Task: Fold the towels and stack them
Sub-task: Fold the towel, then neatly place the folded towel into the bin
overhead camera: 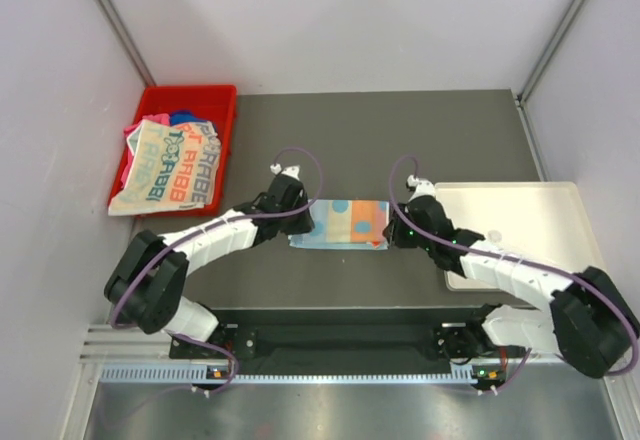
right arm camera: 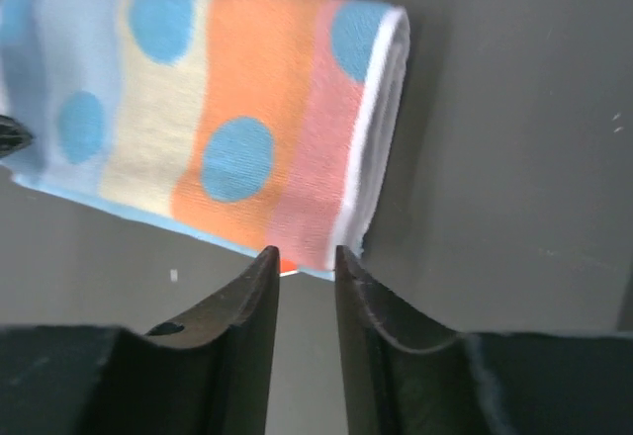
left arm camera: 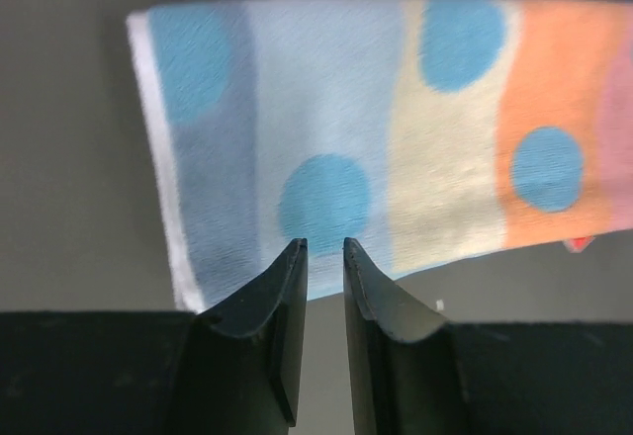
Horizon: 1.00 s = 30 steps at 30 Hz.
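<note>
Where the red bin sits: far left corner of the table point(overhead camera: 400, 130), and the red bin point(overhead camera: 228, 120) is stuffed!
Bin contents: a cream towel point(overhead camera: 170, 165) with teal and orange lettering lies on top, spread wide and spilling over the near rim. A pink towel point(overhead camera: 129, 136) pokes out at its left edge, and a royal blue towel point(overhead camera: 183, 117) shows behind it.
White tray: the white tray point(overhead camera: 520, 210) lies flat on the right of the table, its left and near edges crossed by the right arm. I can't make out any cloth on it.
Patterned towel: the patterned towel point(overhead camera: 340, 222) lies folded into a short band at the middle of the table, between the two arms. It has light blue, cream, orange and pink stripes with blue dots.
Left gripper: the left gripper point(left arm camera: 324, 244) is at the towel's left end, its tips right at the near edge of the cloth point(left arm camera: 326, 109). It is released, with only a narrow gap and bare table showing between the fingers, and it holds nothing.
Right gripper: the right gripper point(right arm camera: 305, 252) mirrors it at the right end, by the near corner of the towel point(right arm camera: 227, 109), where the white-edged fold shows its layers. It is also let go, the fingers slightly apart with no cloth in the gap.
Top view: the left gripper point(overhead camera: 298, 218) and right gripper point(overhead camera: 392, 228) bracket the towel, one at each end.
</note>
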### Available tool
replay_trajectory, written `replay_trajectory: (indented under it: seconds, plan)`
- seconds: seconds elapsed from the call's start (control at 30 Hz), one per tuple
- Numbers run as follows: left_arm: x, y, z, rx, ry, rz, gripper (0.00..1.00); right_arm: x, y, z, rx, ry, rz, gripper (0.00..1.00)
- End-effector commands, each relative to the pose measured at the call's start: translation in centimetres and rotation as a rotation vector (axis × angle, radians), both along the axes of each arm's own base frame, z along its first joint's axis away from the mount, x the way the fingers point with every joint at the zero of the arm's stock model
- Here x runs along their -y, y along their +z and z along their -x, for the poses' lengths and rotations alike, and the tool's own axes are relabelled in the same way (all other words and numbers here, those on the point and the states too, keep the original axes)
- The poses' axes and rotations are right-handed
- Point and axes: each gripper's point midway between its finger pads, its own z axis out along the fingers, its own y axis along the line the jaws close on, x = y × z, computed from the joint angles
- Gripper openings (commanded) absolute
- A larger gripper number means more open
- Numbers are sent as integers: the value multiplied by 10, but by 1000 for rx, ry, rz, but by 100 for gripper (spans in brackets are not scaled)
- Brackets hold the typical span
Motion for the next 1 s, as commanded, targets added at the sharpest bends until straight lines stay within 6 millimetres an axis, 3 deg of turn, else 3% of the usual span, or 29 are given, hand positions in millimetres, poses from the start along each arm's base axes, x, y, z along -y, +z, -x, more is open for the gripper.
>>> replay_trajectory:
  seconds: [0.0, 0.03, 0.07, 0.1, 0.17, 0.2, 0.23, 0.27, 0.33, 0.37, 0.4, 0.43, 0.47, 0.5, 0.53, 0.57, 0.63, 0.67, 0.97]
  plan:
    - [28, 54, -18, 131, -31, 39, 27, -2, 62, -12, 125, -30, -51, 31]
    - [33, 57, -20, 141, -27, 33, 29, 0, 78, -15, 156, -46, -60, 33]
    - [37, 53, -21, 134, -20, 7, 30, 11, 81, -13, 150, -78, -28, 36]
    - [53, 65, -23, 159, -25, 14, 31, 18, 100, -13, 190, -102, -48, 40]
    - [67, 53, -23, 139, -19, -51, 33, 32, 129, -14, 252, -139, -46, 41]
    - [80, 65, -26, 172, 9, -80, 34, 41, 146, -9, 288, -158, -58, 45]
    - [87, 64, -26, 174, 23, -99, 36, 47, 163, -7, 322, -167, -66, 47]
    - [93, 51, -27, 161, 36, -143, 39, 53, 173, -6, 343, -184, -66, 47]
    - [117, 60, -25, 179, 73, -155, 44, 65, 199, 1, 381, -197, -72, 49]
    - [124, 44, -23, 162, 80, -198, 46, 70, 210, 5, 404, -205, -81, 49]
    - [140, 55, -20, 191, 102, -200, 50, 74, 213, 9, 401, -207, -72, 49]
    - [146, 54, -16, 197, 115, -224, 52, 77, 226, 12, 424, -208, -81, 49]
    - [168, 53, -13, 200, 123, -210, 54, 83, 234, 16, 446, -225, -84, 50]
    - [176, 52, -10, 206, 132, -220, 56, 87, 239, 18, 456, -232, -83, 50]
    - [172, 34, -7, 201, 141, -302, 57, 93, 246, 22, 466, -238, -75, 50]
    - [188, 45, -5, 220, 163, -270, 57, 99, 254, 26, 486, -252, -79, 51]
    - [186, 27, -5, 225, 188, -351, 61, 107, 264, 32, 506, -264, -76, 52]
    - [196, 34, -7, 233, 200, -327, 66, 109, 270, 36, 521, -264, -84, 52]
    - [192, 2, -15, 265, 251, -429, 65, 128, 294, 58, 576, -254, -77, 53]
